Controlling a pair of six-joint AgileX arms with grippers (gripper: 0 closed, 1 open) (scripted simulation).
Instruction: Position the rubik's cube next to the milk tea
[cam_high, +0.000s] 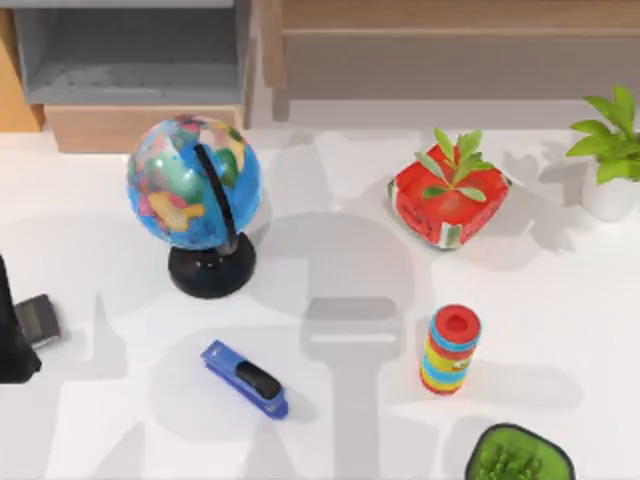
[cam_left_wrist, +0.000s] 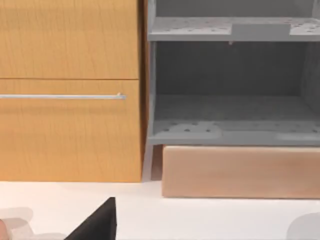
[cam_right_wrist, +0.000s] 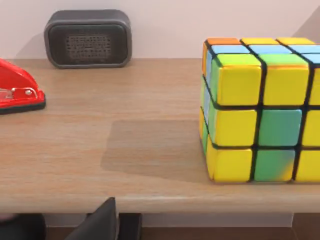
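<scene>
A planter, rounded at the corners with a red top and small white, green and red squares on its sides, is sitting toward the far right of the white table (cam_high: 340, 400), with green leaves (cam_high: 455, 165) showing over its top. A striped many-coloured cylinder (cam_high: 450, 350) is standing apart from it, closer to the near edge. A blue globe on a black base (cam_high: 195, 190) is standing toward the far left, and a blue stapler (cam_high: 245, 380) is lying nearer the near edge. A white-potted green plant (cam_high: 610, 165) is standing at the right edge.

The left arm (cam_high: 12, 330) is waiting at the left edge, its left gripper (cam_left_wrist: 95, 225) facing an orange wooden cabinet (cam_left_wrist: 70, 90) and a grey shelf unit (cam_left_wrist: 230, 115). The right gripper (cam_right_wrist: 100, 222) is looking onto a wooden shelf (cam_right_wrist: 100, 145) carrying the yellow-and-green rubik's cube (cam_right_wrist: 255, 110), a red stapler (cam_right_wrist: 20, 90) and a grey speaker (cam_right_wrist: 87, 37). Whether either gripper is spread or closed I cannot tell.
</scene>
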